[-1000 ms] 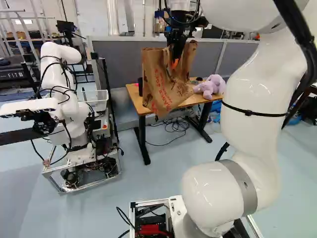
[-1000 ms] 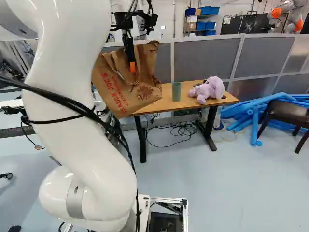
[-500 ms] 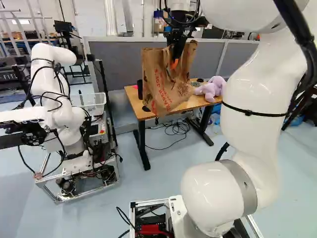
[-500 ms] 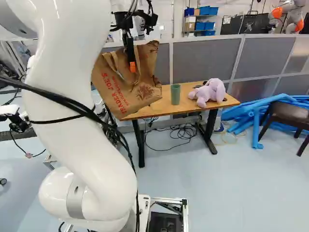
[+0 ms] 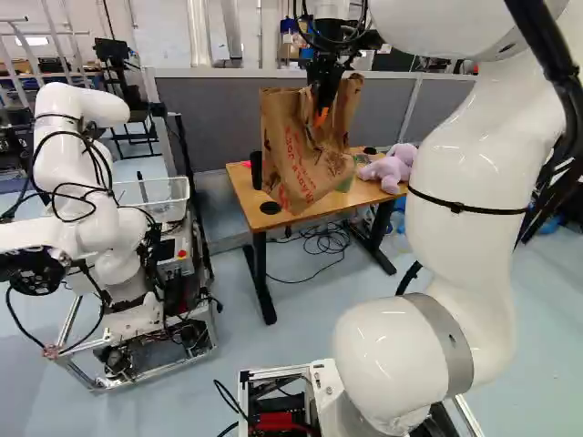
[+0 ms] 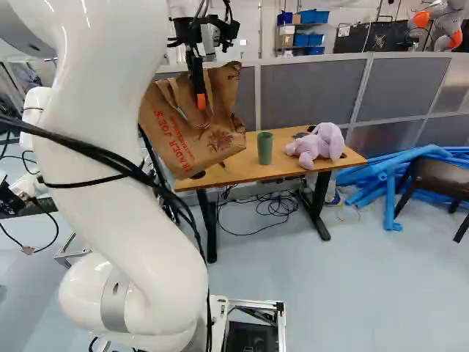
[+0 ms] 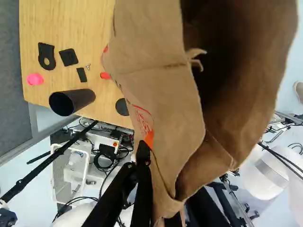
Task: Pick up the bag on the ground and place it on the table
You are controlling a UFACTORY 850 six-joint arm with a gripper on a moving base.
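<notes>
High over the floor, my gripper (image 6: pixel 201 101) has its fingers down at the opening of the brown paper bag (image 6: pixel 174 132). The bag hangs from it, tilted, and hides the left part of the wooden table (image 6: pixel 289 168) in the right base view. In the wrist view the gripper (image 7: pixel 163 204) is shut on the bag's edge; the bag (image 7: pixel 154 71) spreads out ahead with its mouth open, and covers one finger. Tabletop (image 7: pixel 80 23) shows beside and beyond the bag. Whether the bag touches the table, I cannot tell.
On the table stand a green cup (image 6: pixel 264 148), a purple plush toy (image 6: pixel 319 144) and a dark cylinder (image 7: pixel 71 101), with small flat parts near it. Another robot (image 5: pixel 109 218) is at the left. Blue tubes (image 6: pixel 388 176) and a chair (image 6: pixel 437 180) are beyond the table's right end.
The base has moved towards the table, which appears nearer in both base views. My arm keeps its pose, and the bag travels along in the gripper.
</notes>
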